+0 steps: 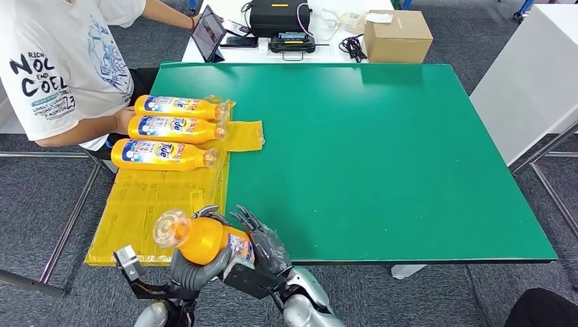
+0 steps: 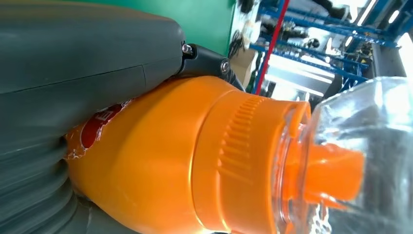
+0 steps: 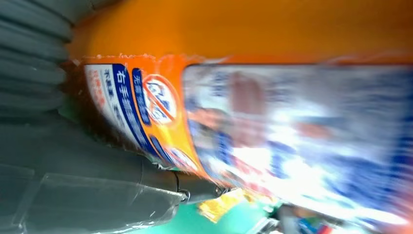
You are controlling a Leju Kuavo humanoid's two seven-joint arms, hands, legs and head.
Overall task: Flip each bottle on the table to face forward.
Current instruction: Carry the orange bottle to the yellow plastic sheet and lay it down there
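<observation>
Only the left hand (image 1: 194, 267) I see clamped on one orange bottle (image 1: 204, 238) at the worktop's (image 1: 382, 150) near edge | three bottles (image 1: 174, 128) lie on yellow sheet (image 1: 146, 204) | person (image 1: 61, 61) beside them.

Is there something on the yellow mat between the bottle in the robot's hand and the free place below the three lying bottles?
Nothing visible. The orange detergent bottle is held over the near edge of the yellow plastic mat, whose near part lies bare before the three lying bottles.

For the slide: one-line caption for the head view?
The left hand holds an orange bottle in front of three bottles on a yellow mat.
</observation>
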